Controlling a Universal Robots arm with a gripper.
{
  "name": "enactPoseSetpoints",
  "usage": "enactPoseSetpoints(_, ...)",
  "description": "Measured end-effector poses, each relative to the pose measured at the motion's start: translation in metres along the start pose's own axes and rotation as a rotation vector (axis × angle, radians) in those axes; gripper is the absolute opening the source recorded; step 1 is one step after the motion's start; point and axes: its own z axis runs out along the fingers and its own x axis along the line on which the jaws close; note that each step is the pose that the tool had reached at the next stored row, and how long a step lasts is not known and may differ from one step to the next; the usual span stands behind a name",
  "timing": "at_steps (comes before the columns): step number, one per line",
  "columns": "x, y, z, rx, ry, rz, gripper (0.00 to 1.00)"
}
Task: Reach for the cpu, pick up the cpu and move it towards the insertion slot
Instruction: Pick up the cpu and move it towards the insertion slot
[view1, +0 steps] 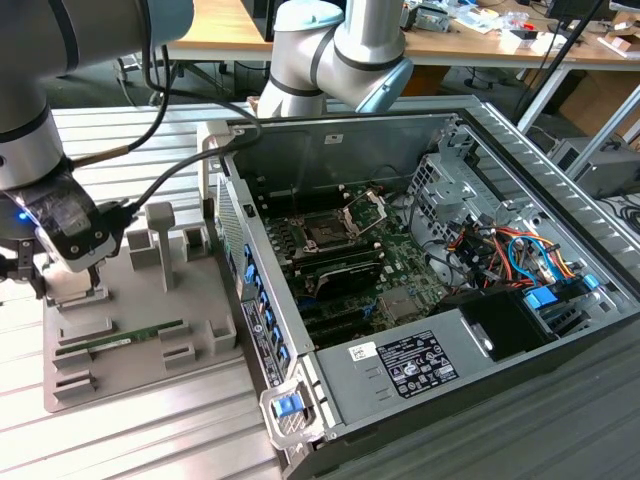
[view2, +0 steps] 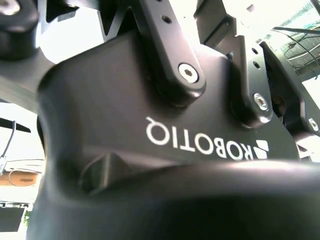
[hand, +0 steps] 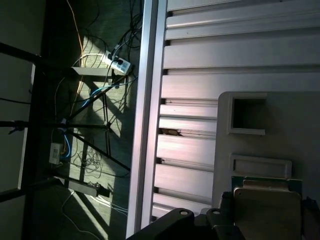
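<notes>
A ribbed metal table (view1: 150, 440) filled the workspace, with cluttered desks behind it. On the exterior view's left lay a grey fixture tray (view1: 200, 340), which held a long green memory stick (view1: 125, 337) and two upright posts (view1: 160, 240). Just beside the tray, on the exterior view's right, sat an open computer case (view1: 400, 370).

The gripper (view1: 72, 285) hung low over the tray's far corner, well apart from the case. In the first wrist view the cpu (hand: 267, 210) was held between the gripper's fingers, above the tray, with dark gripper parts seemingly on either side of it. The claw was closed on the chip.

The step in hand looked like the move towards the slot. Doing it well likely called for a steady, level carry that held the thin chip by opposite edges without tilting it.

The insertion slot (view1: 325, 232) sat deep in the case, its metal frame (view1: 365, 210) hinged up. The case's side wall (view1: 255, 290) and the posts stood between chip and slot. The air above them was open, though trailing cables (view1: 170, 190) hung near the arm. The table's edge (hand: 147, 125) ran close to the tray.
</notes>
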Motion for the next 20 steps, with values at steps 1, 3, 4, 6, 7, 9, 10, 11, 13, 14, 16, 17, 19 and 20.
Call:
enactPoseSetpoints(1,0.0,0.0,-0.0007,0.0,0.0001,0.0,0.55)
enactPoseSetpoints(3,0.0,0.0,-0.0013,0.0,0.0,0.0,0.55)
enactPoseSetpoints(4,0.0,0.0001,-0.002,0.0,0.0001,0.0,0.55)
enactPoseSetpoints(6,0.0,0.0001,-0.0026,-0.0001,0.0001,0.0,0.55)
enactPoseSetpoints(7,0.0,0.0001,-0.0031,-0.0001,0.0001,0.0,0.55)
enactPoseSetpoints(9,0.0,0.0001,-0.0041,-0.0001,0.0001,0.0,0.55)
enactPoseSetpoints(10,0.0001,0.0001,-0.0044,-0.0001,0.0001,0.0,0.55)
enactPoseSetpoints(11,0.0001,0.0002,-0.0052,-0.0001,0.0,0.0,0.55)
enactPoseSetpoints(13,0.0001,0.0002,-0.0063,-0.0002,0.0,0.0,0.55)
enactPoseSetpoints(14,0.0001,0.0002,-0.0068,-0.0001,0.0,0.0,0.55)
enactPoseSetpoints(16,0.0001,0.0002,-0.0075,-0.0002,0.0,0.0,0.55)
enactPoseSetpoints(17,0.0001,0.0003,-0.0079,-0.0002,0.0,0.0,0.55)
enactPoseSetpoints(19,0.0001,0.0003,-0.0088,-0.0003,0.0001,0.0,0.55)
enactPoseSetpoints(20,0.0001,0.0003,-0.0092,-0.0004,0.0,0.0,0.55)
